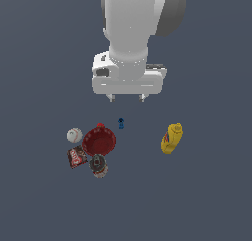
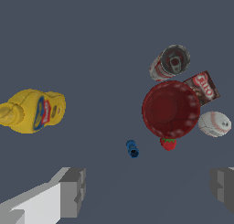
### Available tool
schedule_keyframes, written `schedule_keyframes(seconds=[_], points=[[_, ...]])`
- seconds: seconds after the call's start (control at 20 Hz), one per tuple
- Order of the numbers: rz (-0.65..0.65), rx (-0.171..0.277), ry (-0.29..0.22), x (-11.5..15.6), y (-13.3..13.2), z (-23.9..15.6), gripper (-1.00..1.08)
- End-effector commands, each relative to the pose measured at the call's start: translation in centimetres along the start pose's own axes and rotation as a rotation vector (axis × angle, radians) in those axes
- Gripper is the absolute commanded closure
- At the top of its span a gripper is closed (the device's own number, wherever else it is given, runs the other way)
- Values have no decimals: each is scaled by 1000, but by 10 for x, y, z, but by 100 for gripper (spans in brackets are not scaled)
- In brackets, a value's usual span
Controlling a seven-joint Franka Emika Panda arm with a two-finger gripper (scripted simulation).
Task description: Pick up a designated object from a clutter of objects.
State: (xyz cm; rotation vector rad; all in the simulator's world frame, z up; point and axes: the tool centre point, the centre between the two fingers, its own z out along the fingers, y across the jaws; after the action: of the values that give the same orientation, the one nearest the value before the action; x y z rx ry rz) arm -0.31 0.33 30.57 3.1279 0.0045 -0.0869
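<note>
Fingers (image 2: 148,191) spread wide, empty, hanging above the tabletop (image 1: 206,200). Tiny blue piece (image 2: 132,148) lies nearest them. Red bowl (image 2: 170,109) beyond it; baseball (image 2: 214,123) rests just beside the bowl's rim, next to dark red packet (image 2: 203,87). Yellow bottle (image 2: 33,110) well apart.
</note>
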Motion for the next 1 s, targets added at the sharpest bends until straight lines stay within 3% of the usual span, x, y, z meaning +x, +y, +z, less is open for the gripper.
schedule_keyframes(seconds=[0.0,0.5,0.95], points=[[0,0,0,0,0,0,-92],[-55,-14,-2,0,-32,-1,-92],[-63,-14,-2,1,-29,1,-92]])
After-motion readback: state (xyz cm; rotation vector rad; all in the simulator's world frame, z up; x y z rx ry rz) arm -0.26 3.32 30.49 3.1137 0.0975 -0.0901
